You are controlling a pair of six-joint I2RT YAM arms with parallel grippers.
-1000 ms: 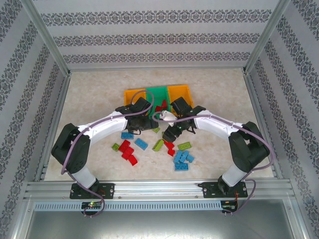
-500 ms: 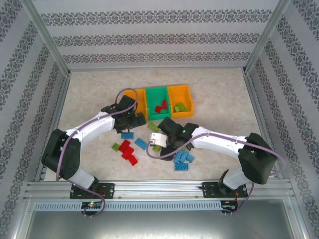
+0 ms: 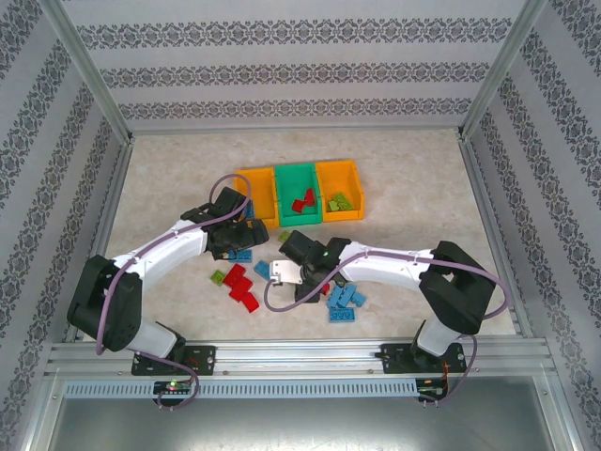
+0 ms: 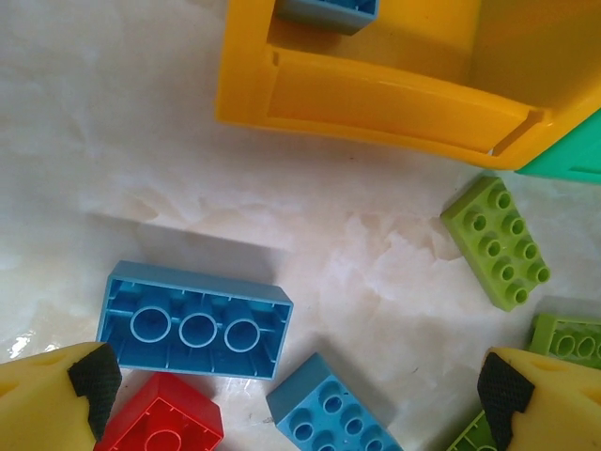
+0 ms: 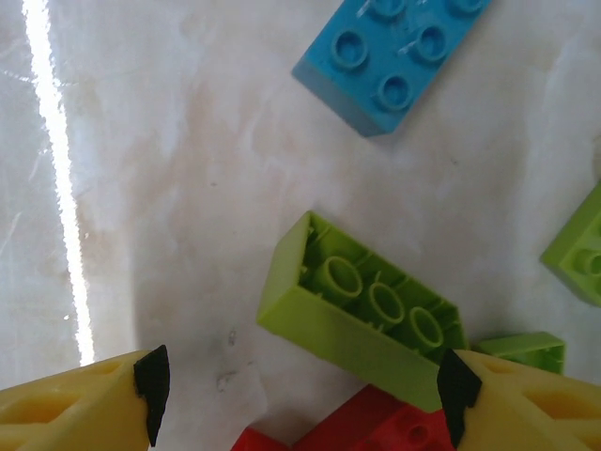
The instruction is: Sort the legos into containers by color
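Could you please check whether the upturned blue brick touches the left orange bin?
Apart. The left wrist view shows bare table between the blue brick and the orange bin.

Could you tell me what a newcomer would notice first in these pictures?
The joined orange-green-orange containers stand out mid-table, with red, blue and green legos scattered in front. Both open grippers hang low: the left gripper over an upturned blue brick, the right gripper over an upturned green brick.
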